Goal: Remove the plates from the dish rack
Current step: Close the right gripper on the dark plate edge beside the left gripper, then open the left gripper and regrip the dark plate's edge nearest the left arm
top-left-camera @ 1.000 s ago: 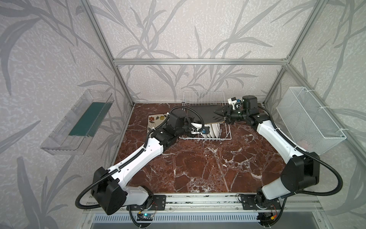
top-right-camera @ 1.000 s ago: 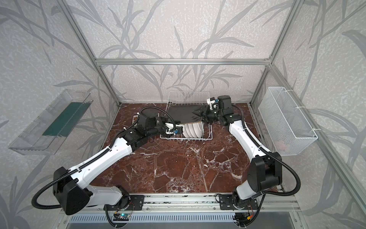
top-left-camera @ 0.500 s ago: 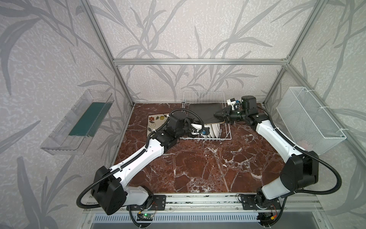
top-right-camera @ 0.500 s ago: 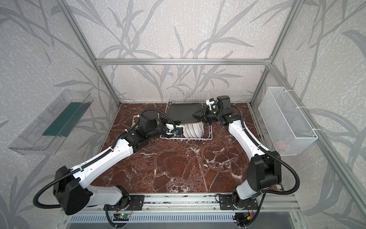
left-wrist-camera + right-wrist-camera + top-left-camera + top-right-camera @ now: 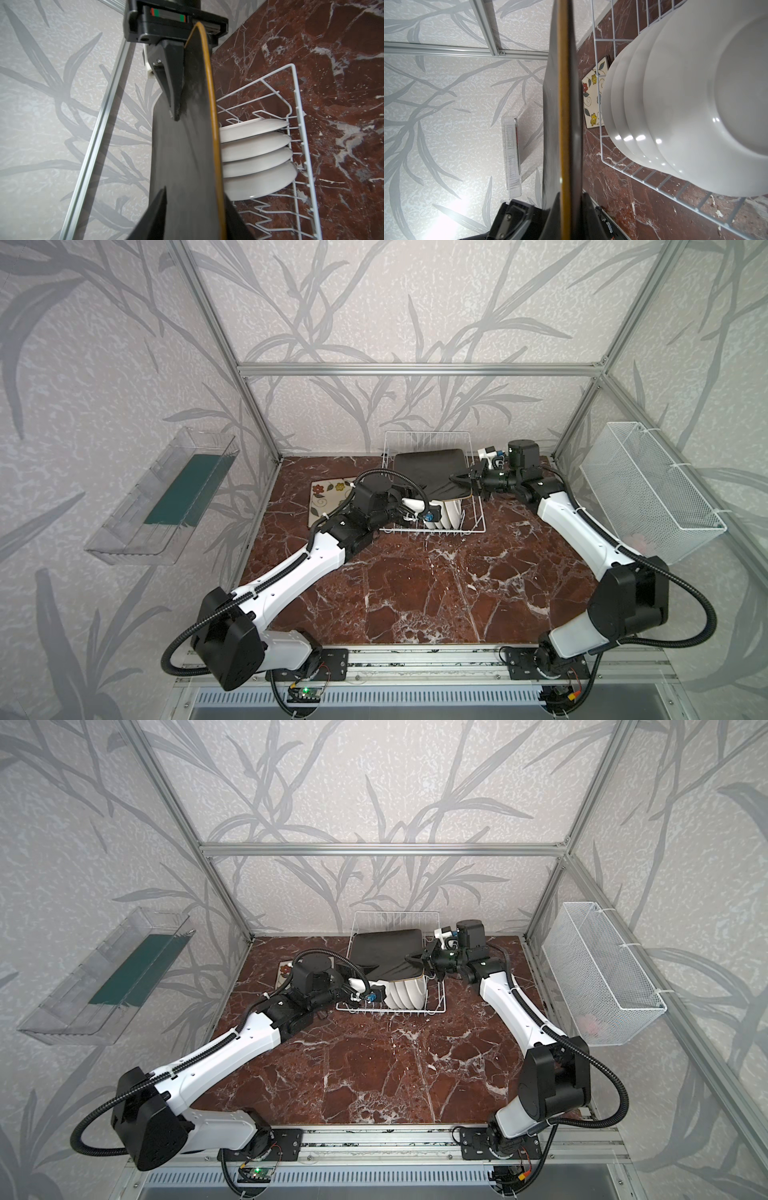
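Left hand (image 5: 195,207) newly apart, right hand (image 5: 459,483) clamped on black-backed, yellow-rimmed plate (image 5: 187,155).

The square plate (image 5: 564,104) in my black right pincer (image 5: 460,483) is black-backed, ochre-rimmed; round plates (image 5: 255,158) look white, perhaps greyish.

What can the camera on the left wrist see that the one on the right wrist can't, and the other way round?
Only the left wrist view faces the right gripper, clamped on the black-backed plate. Only the right wrist view shows a flowered plate flat on the marble table beside the dish rack, and a clear tray on the wall. Both show the black-backed plate edge-on and four white plates standing in the rack.
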You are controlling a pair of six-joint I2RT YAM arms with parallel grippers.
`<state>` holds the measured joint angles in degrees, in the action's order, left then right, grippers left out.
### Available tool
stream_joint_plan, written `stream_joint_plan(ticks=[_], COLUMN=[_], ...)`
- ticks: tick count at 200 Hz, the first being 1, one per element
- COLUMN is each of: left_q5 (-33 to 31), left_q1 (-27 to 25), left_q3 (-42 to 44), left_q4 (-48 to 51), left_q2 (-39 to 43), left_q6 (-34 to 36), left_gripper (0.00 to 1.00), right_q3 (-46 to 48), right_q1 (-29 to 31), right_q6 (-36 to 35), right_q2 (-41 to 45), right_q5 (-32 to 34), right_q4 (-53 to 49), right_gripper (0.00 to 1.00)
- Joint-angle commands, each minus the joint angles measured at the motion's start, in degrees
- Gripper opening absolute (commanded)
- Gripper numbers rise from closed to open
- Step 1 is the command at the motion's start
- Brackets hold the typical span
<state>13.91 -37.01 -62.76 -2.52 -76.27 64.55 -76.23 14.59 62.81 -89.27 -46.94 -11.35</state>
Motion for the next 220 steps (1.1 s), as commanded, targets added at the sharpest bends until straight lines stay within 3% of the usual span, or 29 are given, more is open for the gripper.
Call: stream_joint_plan(ticks=[1, 13, 17, 20, 46, 79, 130, 158, 176, 200, 220], left_q5=[-0.27, -0.76, -0.88, -1.07, -1.70, -0.71, 4.04, 5.25, 6.14, 8.11, 14.22], left_q1=[-0.02, -0.05, -0.01, 0.01, 0.18, 1.39, 7.15, 11.38, 14.20, 17.14, 19.08], left_q3=[-0.71, -0.44, -0.43, -0.37, 0.26, -0.55, -3.11, -4.18, -5.41, -11.76, -15.06], left_q4=[-10.09, -10.13, -10.13, -9.97, -9.80, -7.29, -1.01, -0.37, 0.72, 9.73, 12.86], left_q2=[1.62, 1.65, 1.67, 1.72, 2.48, 4.29, 8.32, 9.12, 7.98, 3.97, 0.70], left_q6=[-3.34, -3.65, -3.79, -3.93, -5.54, -14.74, -34.21, -48.21, -57.91, -66.12, -72.01], left_gripper=[0.63, 0.72, 0.95, 0.99, 1.00, 0.99, 0.99, 0.99, 0.99, 0.99, 0.99], right_q3=[0.20, 0.06, 0.05, 0.10, 0.03, 0.99, 2.70, 3.86, 4.70, 5.66, 6.04], right_q1=[0.18, 0.02, -0.04, -0.08, -0.50, -1.31, -3.44, -4.20, -4.31, -4.31, -4.32], right_q6=[-1.15, -0.45, -0.26, -0.07, 0.98, 1.88, 0.88, 0.82, 0.65, 0.20, -0.88], right_q2=[1.03, 1.11, 1.12, 1.20, 1.69, 3.09, 4.98, 5.25, 5.16, 5.21, 5.51], right_q5=[-1.66, -1.54, -1.57, -1.52, -1.17, 0.08, 1.28, 1.15, 0.85, -0.16, -0.82], right_q4=[7.95, 8.85, 9.08, 9.40, 11.41, 14.94, 15.94, 17.01, 18.57, 21.47, 22.40], right_gripper=[0.00, 0.00, 0.00, 0.00, 0.00, 0.00, 0.00, 0.00, 0.00, 0.00, 0.00])
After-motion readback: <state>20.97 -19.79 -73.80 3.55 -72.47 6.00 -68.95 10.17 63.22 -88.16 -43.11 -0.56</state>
